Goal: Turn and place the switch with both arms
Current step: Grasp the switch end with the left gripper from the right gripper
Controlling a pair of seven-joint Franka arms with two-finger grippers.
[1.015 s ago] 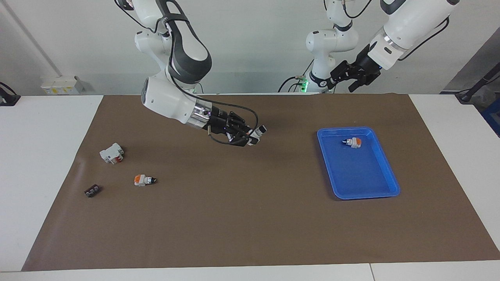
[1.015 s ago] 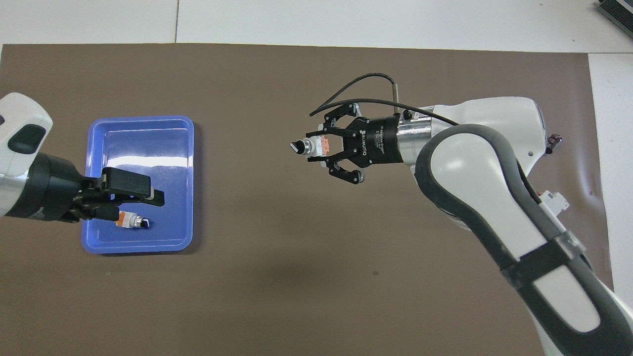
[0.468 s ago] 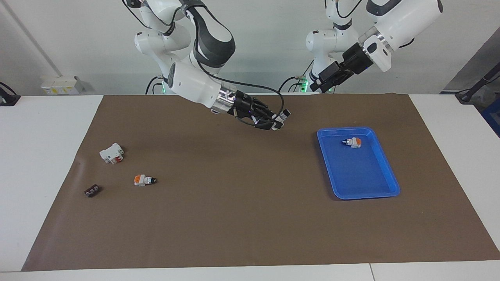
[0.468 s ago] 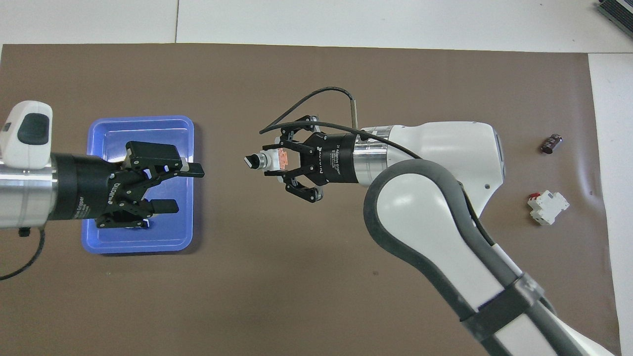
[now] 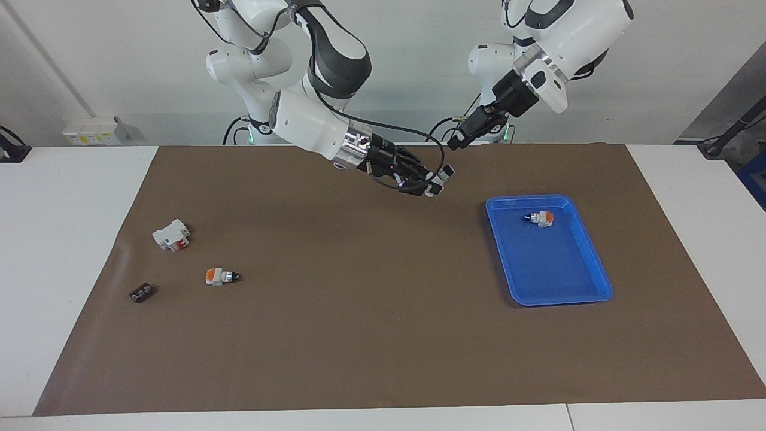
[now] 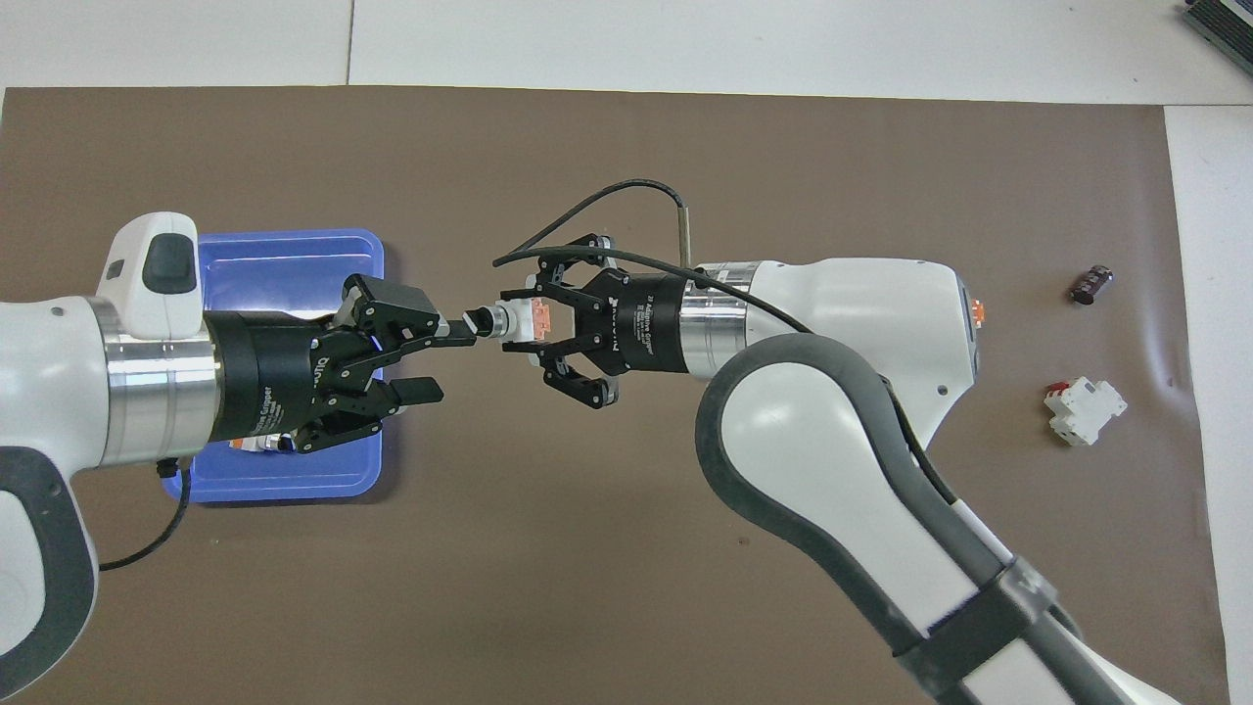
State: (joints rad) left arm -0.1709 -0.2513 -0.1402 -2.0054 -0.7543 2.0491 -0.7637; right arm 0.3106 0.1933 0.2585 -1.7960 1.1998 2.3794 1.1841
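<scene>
You have the switch (image 6: 514,320) up in the air over the brown mat (image 5: 359,335), near the middle of the bench (image 5: 78,197) and short of the blue tray (image 5: 589,263), gripped at its orange end by the right gripper (image 6: 533,321), whose fingers (image 6: 551,277) are closed on it with the black knob end poking out toward the left arm. Most of the switch shows plainly between those fingers, but you cannot make out the green patch. The left gripper (image 6: 445,362) is level with the knob, fingers (image 6: 416,392) spread apart and holding nothing; from overhead one fingertip seems to meet the knob, but in the facing view the left gripper (image 5: 458,142) looks a little apart from the switch (image 5: 441,176), so contact is uncertain. From overhead the left arm covers much of the tray and all but a sliver of the one similar orange-and-white switch (image 5: 541,218) lying in it at the end nearer the robots. Count three such switches in all: one held, one in the tray, one (image 5: 220,276) loose on the mat toward the right arm's end. Near that last one lie one white block (image 5: 171,234) with a red mark and one small dark part (image 5: 141,293), too small to identify.
</scene>
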